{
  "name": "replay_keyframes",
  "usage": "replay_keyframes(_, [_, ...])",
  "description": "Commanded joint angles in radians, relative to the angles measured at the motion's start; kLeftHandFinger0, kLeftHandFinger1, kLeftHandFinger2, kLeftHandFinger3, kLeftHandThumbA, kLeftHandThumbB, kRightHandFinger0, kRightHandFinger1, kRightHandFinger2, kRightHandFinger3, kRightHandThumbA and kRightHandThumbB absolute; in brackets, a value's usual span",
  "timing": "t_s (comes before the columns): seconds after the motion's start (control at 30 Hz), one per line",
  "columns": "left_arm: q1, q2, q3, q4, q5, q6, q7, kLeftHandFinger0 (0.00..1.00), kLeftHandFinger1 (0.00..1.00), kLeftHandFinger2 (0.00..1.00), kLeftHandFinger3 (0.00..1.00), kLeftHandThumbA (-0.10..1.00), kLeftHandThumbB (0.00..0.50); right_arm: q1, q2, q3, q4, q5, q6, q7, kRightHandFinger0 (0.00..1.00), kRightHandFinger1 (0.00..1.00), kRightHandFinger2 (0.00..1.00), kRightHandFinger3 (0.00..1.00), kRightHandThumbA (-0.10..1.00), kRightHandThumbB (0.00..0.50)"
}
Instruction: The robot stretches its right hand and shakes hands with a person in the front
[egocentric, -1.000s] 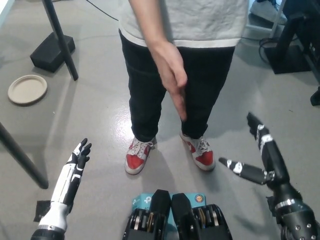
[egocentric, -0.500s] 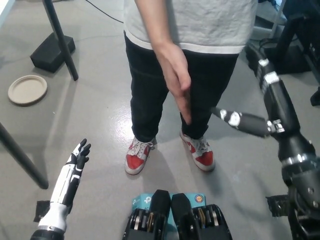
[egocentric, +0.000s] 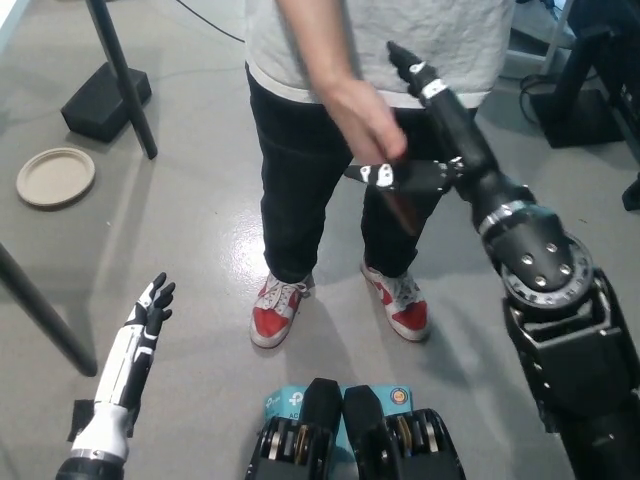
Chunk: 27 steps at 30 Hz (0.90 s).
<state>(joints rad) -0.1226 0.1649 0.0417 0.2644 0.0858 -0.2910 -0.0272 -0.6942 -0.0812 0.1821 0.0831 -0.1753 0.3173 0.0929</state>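
- The robot's black right hand (egocentric: 432, 140) is raised in front of the person's waist, fingers spread apart: one reaches up over the grey shirt, another crosses just under the person's hand (egocentric: 372, 135). It grips nothing yet; whether the two hands touch cannot be told.
- The person in a grey T-shirt and black trousers (egocentric: 330, 130) stands directly ahead, arm angled down toward the black hand, fingers pointing down.
- Red-and-white sneakers (egocentric: 275, 310) are planted on the grey floor (egocentric: 200, 240).
- The white left hand (egocentric: 150, 310) rests low at the lower left, fingers extended, empty.
- A round beige plate (egocentric: 55, 177) lies on the floor far left.
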Motion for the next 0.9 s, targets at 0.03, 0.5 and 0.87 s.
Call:
replay_keyframes(0.03, [-0.033,0.011,0.007,-0.019,0.002,-0.046,0.016,1.0,1.0,1.0,1.0,1.0,0.115,-0.092,0.024,0.003,0.083,-0.015,0.005,0.0,1.0,1.0,1.0,1.0,1.0,0.363])
replay_keyframes(0.5, [-0.043,0.014,0.01,-0.021,0.0,-0.045,0.01,1.0,1.0,1.0,1.0,1.0,0.125,-0.177,0.049,0.013,0.215,-0.029,-0.019,-0.009,1.0,1.0,1.0,1.0,1.0,0.328])
replay_keyframes(0.87, [-0.053,0.018,0.011,-0.028,-0.008,-0.027,-0.001,1.0,1.0,1.0,1.0,1.0,0.136,-0.208,0.116,-0.027,0.332,-0.087,-0.129,-0.2,1.0,1.0,1.0,1.0,0.04,0.211])
